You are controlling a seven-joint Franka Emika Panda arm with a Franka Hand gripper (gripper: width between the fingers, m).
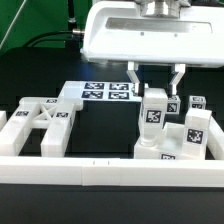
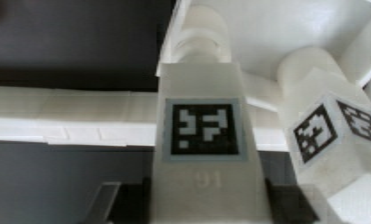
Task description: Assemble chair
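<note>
My gripper [image 1: 155, 90] hangs over the exterior view's right half, shut on a tall white chair block [image 1: 154, 112] with a square tag on its face. The block stands upright, its foot at a low white part [image 1: 160, 152]; I cannot tell whether they touch. In the wrist view the same block [image 2: 207, 110] fills the middle, and the dark fingers [image 2: 121, 200] press on both of its sides. A notched block [image 1: 195, 128] stands just to its right. The X-braced frame [image 1: 40, 125] lies at the left.
The marker board [image 1: 105, 92] lies flat behind the middle. A small tagged cube [image 1: 197, 103] sits at the back right. A long low white border rail [image 1: 100, 172] runs along the front, and the same rail [image 2: 66, 105] crosses the wrist view.
</note>
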